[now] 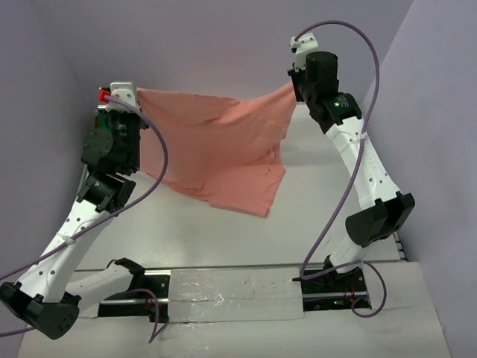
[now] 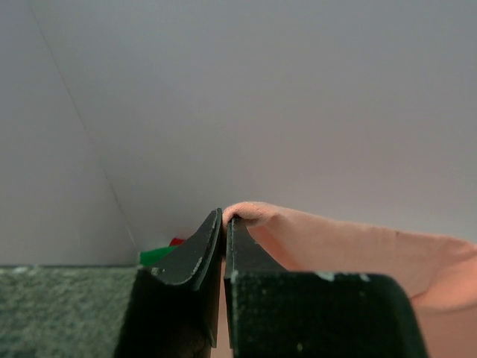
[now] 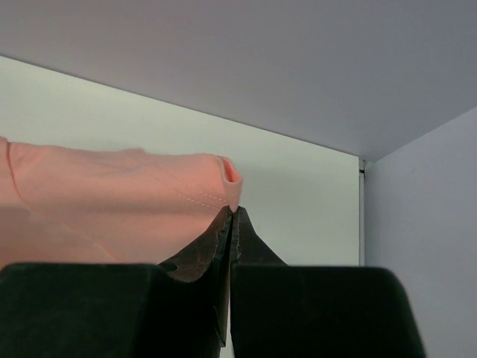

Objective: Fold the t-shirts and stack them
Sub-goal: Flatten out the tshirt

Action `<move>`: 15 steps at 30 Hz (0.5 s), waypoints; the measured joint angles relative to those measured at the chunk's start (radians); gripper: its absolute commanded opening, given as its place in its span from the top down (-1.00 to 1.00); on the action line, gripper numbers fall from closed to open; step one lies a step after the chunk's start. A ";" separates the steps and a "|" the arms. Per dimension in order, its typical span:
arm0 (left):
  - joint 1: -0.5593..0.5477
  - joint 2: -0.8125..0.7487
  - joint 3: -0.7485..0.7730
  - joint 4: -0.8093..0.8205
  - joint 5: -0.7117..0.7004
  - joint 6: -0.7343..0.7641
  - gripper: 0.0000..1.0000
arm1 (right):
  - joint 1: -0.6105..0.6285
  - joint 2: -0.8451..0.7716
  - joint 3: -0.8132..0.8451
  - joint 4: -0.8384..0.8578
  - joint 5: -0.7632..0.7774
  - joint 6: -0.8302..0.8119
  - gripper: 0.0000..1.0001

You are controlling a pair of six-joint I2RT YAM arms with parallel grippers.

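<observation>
Claw (image 2: 223, 218) pinching pink shirt (image 2: 358, 246), green shirt (image 2: 155, 256) behind (wrist-view)

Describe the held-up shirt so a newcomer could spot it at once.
Above the white table's far half, a salmon-pink shirt hangs stretched between the left end effector and right end effector, each pinching a corner. The only other cloth is a green bit and a red bit near the left one.
</observation>
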 measured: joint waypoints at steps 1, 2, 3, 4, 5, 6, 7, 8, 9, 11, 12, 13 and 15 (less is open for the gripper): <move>0.009 0.005 -0.019 0.004 0.000 0.000 1.00 | 0.000 0.000 -0.013 0.010 -0.002 0.001 1.00; 0.016 0.011 -0.033 0.008 0.001 -0.001 1.00 | 0.000 0.000 -0.024 0.021 -0.003 0.002 1.00; 0.025 0.018 -0.048 0.020 0.003 -0.003 1.00 | 0.000 0.001 -0.034 0.034 -0.004 0.003 1.00; 0.035 0.025 -0.067 0.030 0.005 -0.004 1.00 | 0.000 0.002 -0.043 0.047 -0.004 0.003 1.00; 0.043 0.031 -0.085 0.041 0.009 -0.005 1.00 | 0.000 0.002 -0.055 0.061 -0.005 0.003 1.00; 0.052 0.039 -0.104 0.051 0.012 -0.006 1.00 | 0.000 0.003 -0.071 0.080 -0.004 0.003 1.00; 0.060 0.047 -0.118 0.060 0.015 -0.007 1.00 | 0.000 0.005 -0.076 0.085 -0.004 0.003 1.00; 0.069 0.058 -0.137 0.084 0.023 -0.008 1.00 | 0.000 0.010 -0.089 0.101 -0.003 0.003 1.00; 0.075 0.068 -0.153 0.099 0.028 -0.008 1.00 | 0.000 0.015 -0.101 0.116 -0.004 0.003 1.00; 0.086 0.092 -0.183 0.129 0.040 -0.008 1.00 | 0.000 0.026 -0.130 0.145 -0.002 0.003 1.00; 0.091 0.109 -0.197 0.148 0.048 -0.008 1.00 | 0.000 0.033 -0.148 0.160 0.000 0.003 1.00; 0.095 0.124 -0.208 0.167 0.056 -0.008 1.00 | 0.000 0.040 -0.163 0.169 0.002 0.003 1.00; 0.102 0.163 -0.234 0.219 0.073 -0.007 1.00 | 0.000 0.058 -0.197 0.201 0.011 0.002 1.00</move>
